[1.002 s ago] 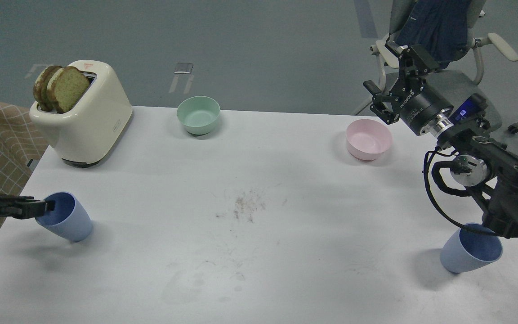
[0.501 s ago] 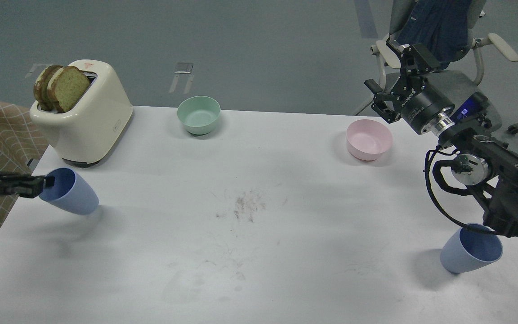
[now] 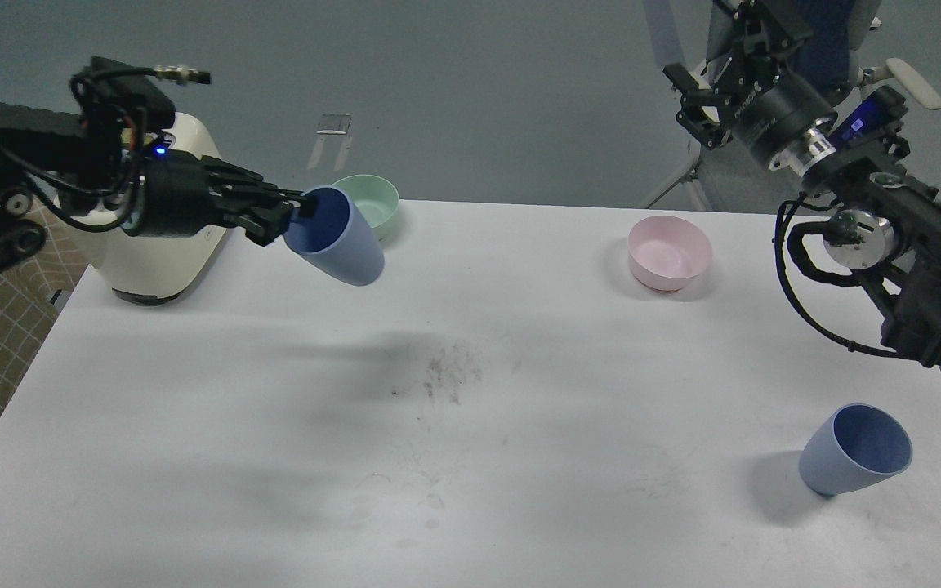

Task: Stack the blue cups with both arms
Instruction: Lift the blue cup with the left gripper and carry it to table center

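Note:
My left gripper [image 3: 295, 214] is shut on the rim of a blue cup [image 3: 344, 245] and holds it in the air, tilted, over the back of the table in front of the mint-green bowl [image 3: 376, 200]. The second blue cup [image 3: 850, 453] stands on the table at the front right, mouth leaning toward me. My right gripper [image 3: 703, 102] is raised high at the back right, above and beyond the pink bowl [image 3: 670, 253], far from the second cup. Its fingers look spread and hold nothing.
A cream toaster [image 3: 168, 261] stands at the back left, mostly hidden by my left arm. The white table [image 3: 470, 425] has a dirty smudge in its middle. An office chair [image 3: 838, 49] stands behind the table at the right.
My left arm has lifted the blue cup off the front left of the table and carried it up and right toward the middle back. My right arm has risen and pulled back.

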### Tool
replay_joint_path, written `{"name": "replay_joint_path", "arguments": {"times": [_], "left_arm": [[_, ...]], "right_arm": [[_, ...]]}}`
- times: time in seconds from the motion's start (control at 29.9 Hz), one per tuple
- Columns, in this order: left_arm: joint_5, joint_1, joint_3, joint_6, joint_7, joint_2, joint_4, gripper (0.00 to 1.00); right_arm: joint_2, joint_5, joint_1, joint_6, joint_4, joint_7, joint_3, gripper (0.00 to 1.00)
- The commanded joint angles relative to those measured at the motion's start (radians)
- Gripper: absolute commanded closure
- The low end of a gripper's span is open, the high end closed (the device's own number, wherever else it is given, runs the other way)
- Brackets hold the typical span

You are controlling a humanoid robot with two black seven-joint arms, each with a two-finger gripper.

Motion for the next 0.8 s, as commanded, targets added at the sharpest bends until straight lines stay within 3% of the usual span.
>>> {"name": "replay_joint_path", "arguments": {"times": [0.0, 0.33, 0.57, 0.77], "left_arm": [[0.007, -0.001, 0.007, -0.021, 0.0, -0.137, 0.034, 1.0], [0.128, -0.046, 0.097, -0.022, 0.0, -0.465, 0.29, 1.0], [0.143, -0.112, 0.247, -0.022, 0.0, -0.533, 0.352, 1.0], [0.145, -0.116, 0.274, -0.025, 0.0, -0.571, 0.352, 1.0]], "right_arm": [[0.007, 0.001, 0.083, -0.015, -0.004, 0.0, -0.04, 0.0], [0.092, 0.003, 0.206, -0.015, -0.026, 0.0, -0.096, 0.0], [0.1, 0.003, 0.201, -0.014, -0.037, 0.0, -0.097, 0.0], [0.097, 0.003, 0.191, -0.014, -0.037, 0.0, -0.097, 0.0]]}}
